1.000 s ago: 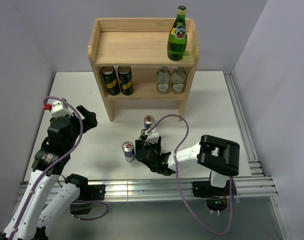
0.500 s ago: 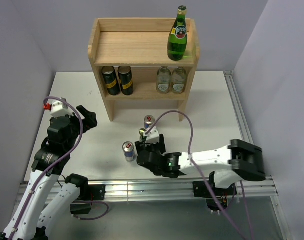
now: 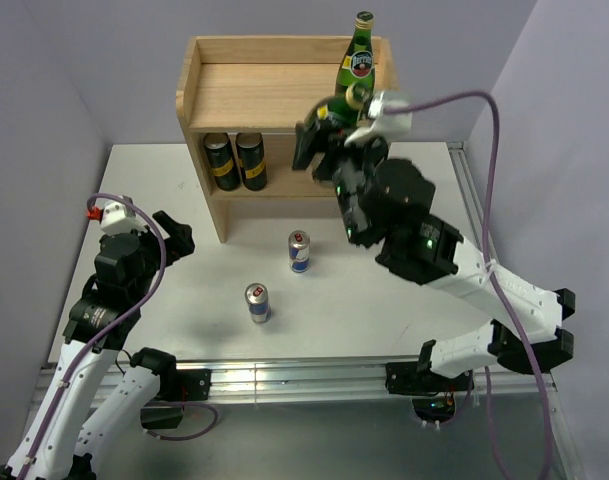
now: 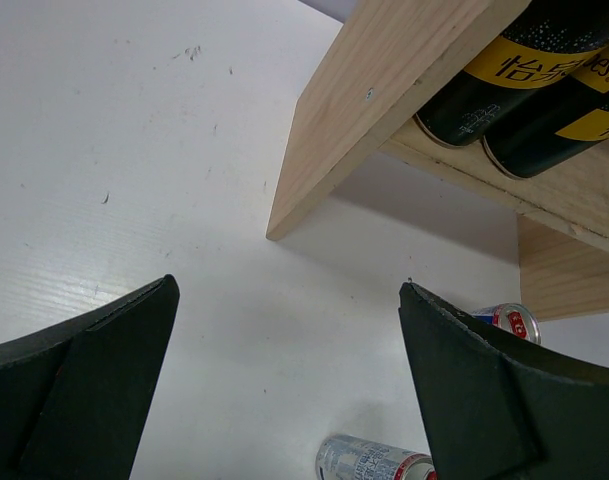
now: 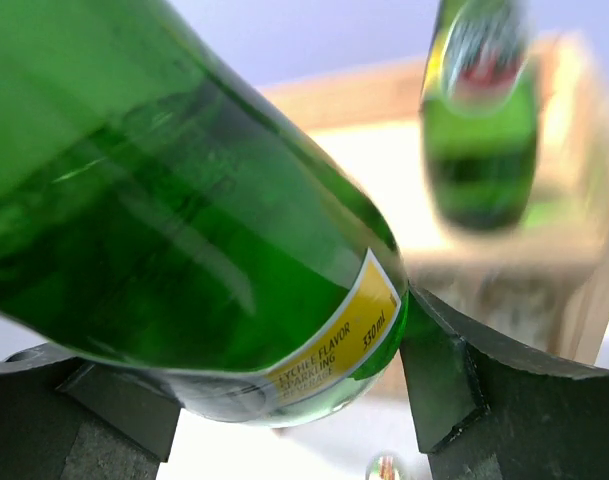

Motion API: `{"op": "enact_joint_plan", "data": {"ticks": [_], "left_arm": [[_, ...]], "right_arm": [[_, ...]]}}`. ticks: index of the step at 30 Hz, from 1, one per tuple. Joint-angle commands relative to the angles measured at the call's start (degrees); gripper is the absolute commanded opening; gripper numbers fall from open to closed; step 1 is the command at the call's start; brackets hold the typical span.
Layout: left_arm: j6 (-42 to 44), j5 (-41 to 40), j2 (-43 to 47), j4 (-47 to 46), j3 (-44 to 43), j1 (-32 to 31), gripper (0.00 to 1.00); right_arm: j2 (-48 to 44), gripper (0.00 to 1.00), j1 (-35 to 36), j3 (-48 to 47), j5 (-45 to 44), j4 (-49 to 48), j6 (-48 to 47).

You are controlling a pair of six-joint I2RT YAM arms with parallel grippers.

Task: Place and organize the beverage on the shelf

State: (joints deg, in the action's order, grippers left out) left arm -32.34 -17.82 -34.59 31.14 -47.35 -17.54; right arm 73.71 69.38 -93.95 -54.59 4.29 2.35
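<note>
Right pincer (image 5: 274, 400) gripping green bottle (image 5: 184, 230), "LYCHEE FLAVOR"

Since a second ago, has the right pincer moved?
Yes: the right pincer, shut on a green bottle, went from beside the slim cans up to the shelf.

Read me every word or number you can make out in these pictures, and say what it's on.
"LYCHEE FLAVOR", "330 ml": yellow label of the green bottle in the right hand.
"怡泉": yellow band of the black cans on the shelf.
Standing bottle, label: blurred.
Slim cans, print: too small.
</note>
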Motion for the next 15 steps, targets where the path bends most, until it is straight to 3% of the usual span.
{"op": "enact_joint_plan", "data": {"ticks": [1, 6, 15], "left_arm": [[0.78, 0.51, 0.49, -0.9, -0.64, 0.31, 0.99], [0.78, 0.77, 0.84, -0.9, -0.55, 0.31, 0.99], [0.96, 1.56, 0.66, -0.99, -0.46, 0.31, 0.99]], "right_arm": [[5.73, 0.0, -5.73, -12.11, 6.32, 1.5, -5.6], [14.95, 0.0, -11.28, -26.07, 9.85, 6.42, -5.95], [21.2, 0.0, -19.89, -30.85, 13.36, 8.27, -2.7]]}}
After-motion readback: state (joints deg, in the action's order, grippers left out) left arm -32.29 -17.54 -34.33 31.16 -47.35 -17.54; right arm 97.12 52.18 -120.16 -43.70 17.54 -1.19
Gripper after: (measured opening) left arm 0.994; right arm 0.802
